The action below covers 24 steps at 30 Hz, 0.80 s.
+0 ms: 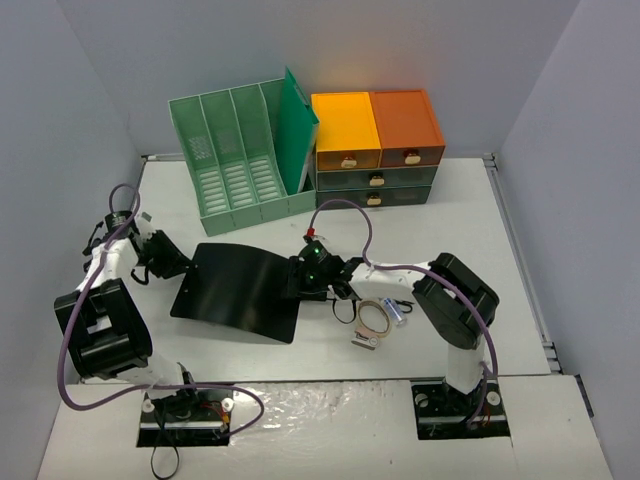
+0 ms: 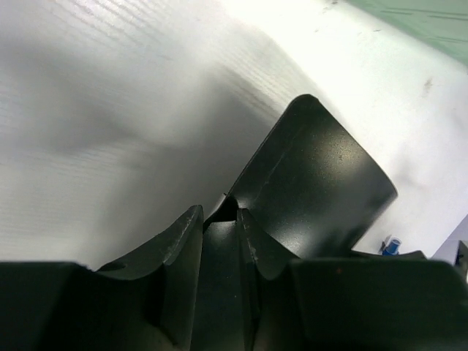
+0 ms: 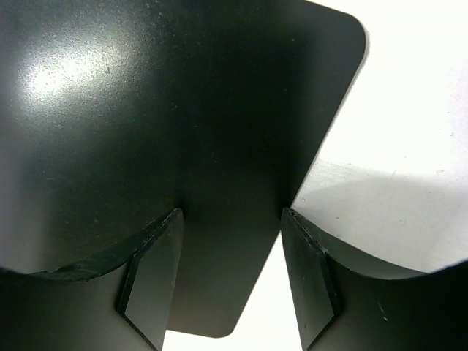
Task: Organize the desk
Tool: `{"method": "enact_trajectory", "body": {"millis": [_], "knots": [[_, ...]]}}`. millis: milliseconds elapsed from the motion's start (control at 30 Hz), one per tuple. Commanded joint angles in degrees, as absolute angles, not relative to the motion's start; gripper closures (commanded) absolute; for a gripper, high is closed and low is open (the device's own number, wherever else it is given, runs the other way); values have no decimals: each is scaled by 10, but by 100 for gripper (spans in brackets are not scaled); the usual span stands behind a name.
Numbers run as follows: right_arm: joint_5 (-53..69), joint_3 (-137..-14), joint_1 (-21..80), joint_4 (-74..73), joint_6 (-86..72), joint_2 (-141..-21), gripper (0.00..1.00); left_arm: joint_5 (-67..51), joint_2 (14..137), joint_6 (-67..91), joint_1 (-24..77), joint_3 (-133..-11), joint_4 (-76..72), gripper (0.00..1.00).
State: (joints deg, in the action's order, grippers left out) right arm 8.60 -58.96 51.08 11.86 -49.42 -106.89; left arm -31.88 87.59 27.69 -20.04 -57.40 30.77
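A black flexible sheet [image 1: 240, 290] lies arched on the off-white desk [image 1: 450, 210], left of centre. My left gripper [image 1: 185, 265] is at the sheet's left edge. In the left wrist view its jaws [image 2: 219, 216] stand close together with the sheet [image 2: 322, 183] pinched between them, and the sheet curls up beyond. My right gripper [image 1: 295, 280] is at the sheet's right edge. In the right wrist view its fingers [image 3: 230, 219] stand wide apart, and a corner of the sheet [image 3: 146, 110] lies face-on between them, ungripped.
A mint-green slotted file rack [image 1: 235, 150] holding a green folder [image 1: 295, 125] stands at the back. Beside it is the orange and dark grey drawer unit [image 1: 375, 145]. A tape roll [image 1: 372, 318] and a small blue item [image 1: 397, 313] lie by the right arm.
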Motion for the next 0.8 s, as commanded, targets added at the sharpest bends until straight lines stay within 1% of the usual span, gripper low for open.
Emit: {"method": "enact_trajectory", "body": {"millis": [0, 267, 767], "knots": [[67, -574, 540, 44, -483, -1132, 47, -437, 839, 301, -187, -601, 417, 100], [59, -583, 550, 32, -482, -1140, 46, -467, 815, 325, -187, -628, 408, 100], [44, -607, 571, 16, -492, -1161, 46, -508, 767, 344, -187, -632, 410, 100]]}}
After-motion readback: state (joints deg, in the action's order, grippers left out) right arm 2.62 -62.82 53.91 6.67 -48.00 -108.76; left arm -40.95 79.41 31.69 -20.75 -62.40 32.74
